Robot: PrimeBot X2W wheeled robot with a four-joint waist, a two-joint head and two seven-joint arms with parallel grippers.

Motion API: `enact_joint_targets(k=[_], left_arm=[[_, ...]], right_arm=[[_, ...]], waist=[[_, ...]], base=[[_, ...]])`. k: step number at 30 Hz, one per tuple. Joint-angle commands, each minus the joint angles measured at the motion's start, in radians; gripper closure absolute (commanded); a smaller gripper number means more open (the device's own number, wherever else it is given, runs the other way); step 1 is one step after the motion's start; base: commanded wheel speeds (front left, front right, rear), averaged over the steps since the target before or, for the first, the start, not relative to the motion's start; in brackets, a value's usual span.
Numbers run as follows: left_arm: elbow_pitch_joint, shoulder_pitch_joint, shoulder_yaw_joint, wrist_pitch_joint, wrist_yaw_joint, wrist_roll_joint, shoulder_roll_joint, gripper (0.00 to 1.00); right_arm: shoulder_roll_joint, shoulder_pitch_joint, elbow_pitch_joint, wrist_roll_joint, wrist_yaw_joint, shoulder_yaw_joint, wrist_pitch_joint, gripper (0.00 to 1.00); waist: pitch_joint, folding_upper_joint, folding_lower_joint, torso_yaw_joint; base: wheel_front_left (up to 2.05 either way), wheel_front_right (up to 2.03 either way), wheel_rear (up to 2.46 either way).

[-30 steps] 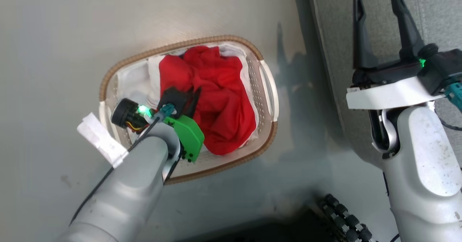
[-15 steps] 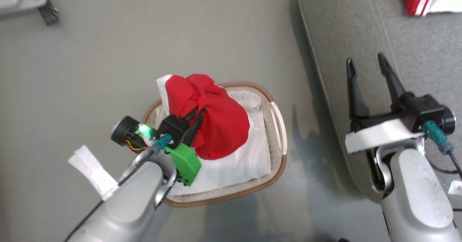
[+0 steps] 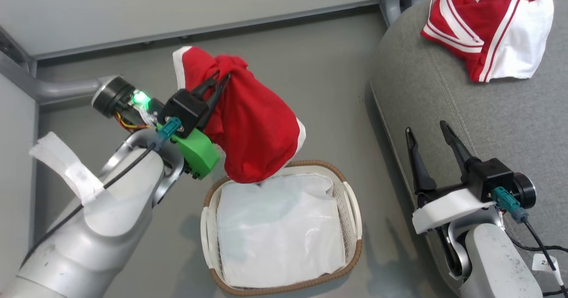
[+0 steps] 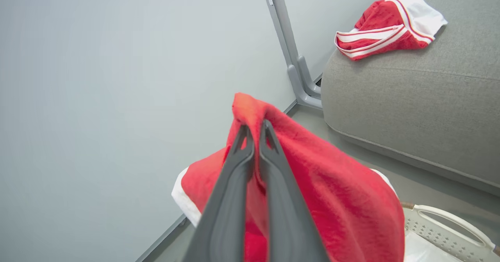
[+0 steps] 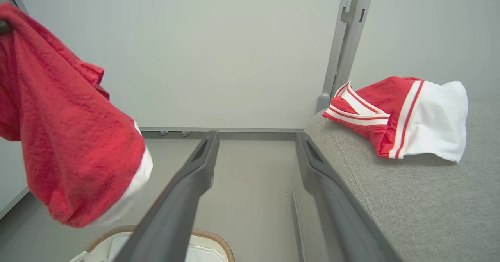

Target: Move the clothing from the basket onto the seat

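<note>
You have bare grey floor (image 3: 337,89) between the oval white perforated basket with a brown woven rim (image 3: 353,200) and the rounded edge of the grey woven-fabric sofa (image 3: 443,89) at its 3 o'clock. The left gripper (image 3: 222,76), raised at the basket's 11 o'clock, pinches the plain red white-hemmed garment (image 3: 253,125), which hangs over the far rim. The right gripper (image 3: 426,128) hovers with fingers spread at the sofa edge. The red white-striped garment (image 3: 488,27) lies on the sofa at 1 o'clock.

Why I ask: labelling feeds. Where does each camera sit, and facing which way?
Head view: on the head, down at basket and seat; left arm and right arm show.
Left wrist view: along the left claw, shut on the plain red garment, toward the wall.
Right wrist view: along the open right claw toward the wall.
All show the striped garment.
</note>
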Motion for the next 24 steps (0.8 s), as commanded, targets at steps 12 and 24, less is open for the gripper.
enact_joint_targets(k=[12,24], left_arm=[[-0.118,-0.164,-0.027,0.085,-0.007,-0.018,0.039,1.00],[-0.152,-0.221,-0.037,0.103,-0.004,-0.039,0.030,1.00]], right_arm=[[-0.004,0.017,0.024,0.015,-0.001,0.088,-0.002,0.00],[-0.004,-0.021,0.006,0.170,-0.001,0.342,-0.002,0.00]], waist=[[-0.148,0.0000,0.0001,0.007],[-0.176,0.0000,0.0001,0.001]], base=[[0.00,0.00,0.00],[0.00,0.00,0.00]])
